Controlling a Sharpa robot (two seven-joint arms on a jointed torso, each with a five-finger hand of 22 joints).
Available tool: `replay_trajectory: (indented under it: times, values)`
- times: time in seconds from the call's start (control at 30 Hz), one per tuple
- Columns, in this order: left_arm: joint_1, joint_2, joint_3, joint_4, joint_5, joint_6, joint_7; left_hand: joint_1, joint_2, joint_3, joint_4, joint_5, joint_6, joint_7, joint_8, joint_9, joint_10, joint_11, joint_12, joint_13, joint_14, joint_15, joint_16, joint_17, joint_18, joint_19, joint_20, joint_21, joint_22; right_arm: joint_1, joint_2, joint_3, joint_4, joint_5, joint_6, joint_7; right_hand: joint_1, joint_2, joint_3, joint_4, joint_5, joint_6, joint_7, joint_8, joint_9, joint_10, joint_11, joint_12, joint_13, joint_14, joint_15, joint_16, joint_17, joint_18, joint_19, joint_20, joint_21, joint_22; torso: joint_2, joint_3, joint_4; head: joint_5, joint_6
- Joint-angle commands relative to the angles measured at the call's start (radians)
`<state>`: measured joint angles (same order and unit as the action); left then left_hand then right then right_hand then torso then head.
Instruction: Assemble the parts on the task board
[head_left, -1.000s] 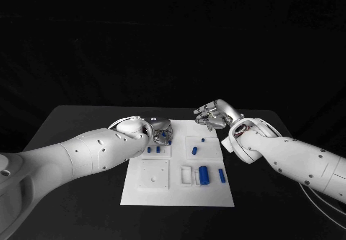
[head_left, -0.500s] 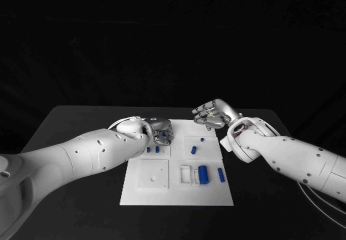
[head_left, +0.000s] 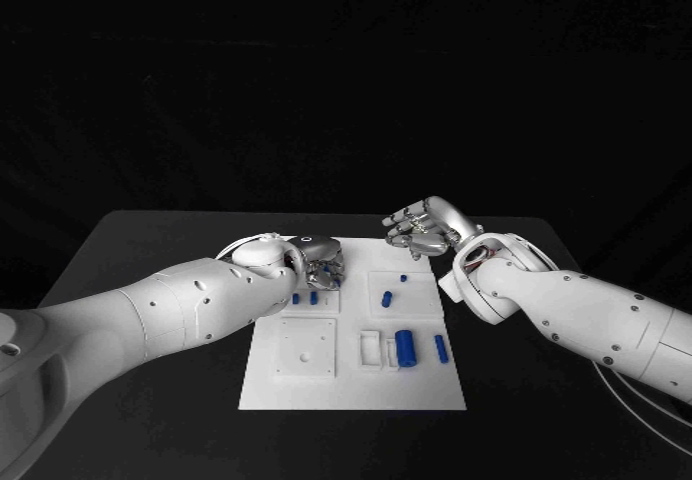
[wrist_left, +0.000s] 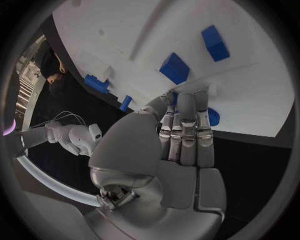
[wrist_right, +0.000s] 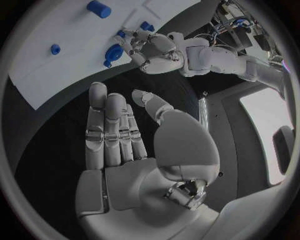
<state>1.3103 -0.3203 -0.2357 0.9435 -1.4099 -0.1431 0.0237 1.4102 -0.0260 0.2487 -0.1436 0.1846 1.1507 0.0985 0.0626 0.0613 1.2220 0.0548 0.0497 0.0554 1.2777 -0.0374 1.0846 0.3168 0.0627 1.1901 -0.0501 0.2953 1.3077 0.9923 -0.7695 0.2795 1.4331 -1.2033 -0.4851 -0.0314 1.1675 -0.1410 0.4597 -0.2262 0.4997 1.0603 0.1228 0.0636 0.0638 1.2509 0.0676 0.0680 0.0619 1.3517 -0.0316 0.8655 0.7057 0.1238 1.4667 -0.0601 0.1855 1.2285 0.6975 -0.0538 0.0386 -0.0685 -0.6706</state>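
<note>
Little changed in 1 second: left hand (head_left: 320, 262) still at board (head_left: 310, 392) far edge, grasp unclear; right hand (head_left: 421, 228) still hovering open-fingered, empty.

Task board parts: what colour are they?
Blue parts, on the white task board; clearest in the head view.
</note>
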Motion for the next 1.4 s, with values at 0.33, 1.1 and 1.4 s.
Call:
replay_trajectory:
  times: [0.33,1.1,1.4]
  values:
    - [-0.007,0.002,-0.003,-0.008,0.006,0.026,-0.009,0.008,0.044,-0.035,-0.042,-0.005,0.043,-0.001,0.000,0.002,0.049,-0.008,0.007,0.002,0.026,0.001,0.017,0.005,0.025,-0.020,-0.003,0.077,0.025,0.000,0.002,0.001,0.004,-0.002,0.005,0.011,0.000,-0.007,0.001,0.004,0.003,0.002,0.005,-0.001,0.000,-0.007,-0.002,-0.006,-0.001,-0.001,0.001,0.003,-0.001,0.037,0.030,0.010,-0.003,0.001,-0.001,0.0001,-0.0005,0.002,0.003]
    - [-0.007,-0.088,0.055,0.100,0.210,-0.085,0.022,-0.004,0.057,-0.046,-0.068,0.007,0.038,0.001,-0.001,0.001,0.049,-0.004,0.008,0.002,0.042,0.000,0.006,0.006,0.028,-0.023,-0.007,0.119,0.021,0.000,0.001,0.001,-0.004,-0.002,0.003,0.013,-0.002,-0.006,0.002,0.007,0.005,0.004,0.005,-0.001,0.000,-0.005,-0.002,-0.006,-0.001,-0.002,0.001,0.007,-0.006,0.037,0.030,0.010,-0.005,0.004,-0.005,-0.0022,0.0059,0.005,0.017]
    - [-0.007,-0.142,0.093,0.141,0.321,-0.067,0.019,-0.007,0.061,-0.044,-0.066,0.009,0.041,0.000,0.000,0.002,0.053,-0.006,0.008,0.002,0.046,-0.001,0.009,0.008,0.029,-0.020,-0.007,0.119,0.021,0.000,0.000,0.001,-0.007,-0.002,0.005,0.013,-0.004,-0.007,0.001,0.008,0.005,0.003,0.005,-0.002,0.000,-0.006,-0.002,-0.006,-0.001,-0.002,0.001,0.007,-0.007,0.037,0.030,0.010,-0.006,0.003,-0.004,-0.0048,0.0078,0.014,0.019]
